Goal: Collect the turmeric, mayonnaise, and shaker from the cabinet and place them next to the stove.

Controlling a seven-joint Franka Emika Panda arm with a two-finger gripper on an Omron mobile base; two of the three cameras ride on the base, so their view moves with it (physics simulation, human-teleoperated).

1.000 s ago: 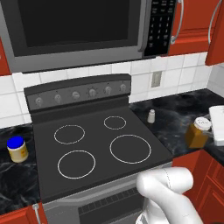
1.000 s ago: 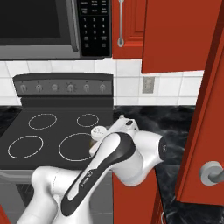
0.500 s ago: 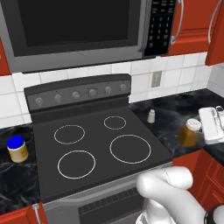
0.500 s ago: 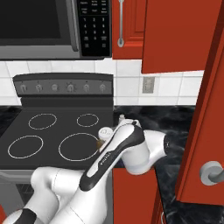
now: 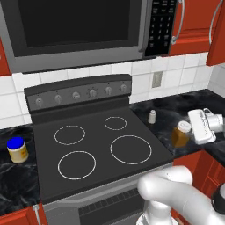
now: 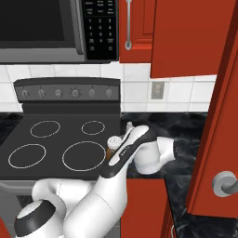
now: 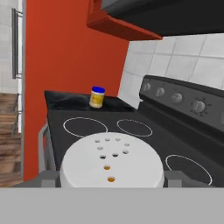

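Note:
My gripper [image 5: 188, 127] reaches in from the right, shut on the turmeric [image 5: 180, 135], an amber jar with a white lid, low over the black counter just right of the stove [image 5: 101, 145]. In the hand view the turmeric's perforated white lid [image 7: 111, 162] sits between my fingertips [image 7: 48, 177]. The small pale shaker [image 5: 151, 116] stands on the counter beside the stove's right rear corner, behind the jar. On the counter left of the stove stands the blue-lidded mayonnaise [image 5: 16, 149], seen far off as the mayonnaise [image 7: 97, 96] in the hand view. The red cabinet [image 5: 193, 22] hangs at the upper right.
A black microwave [image 5: 79, 30] hangs over the stove. An open red cabinet door [image 6: 218, 116] with a silver handle [image 6: 224, 182] juts out on the right at arm height. My own arm [image 6: 116, 167] crosses the counter's front edge. A wall outlet [image 5: 157, 79] sits on the tiles.
My gripper has carried the turmeric leftward along the counter, from the right edge of the left base view to close beside the stove. Shaker and mayonnaise have stayed put.

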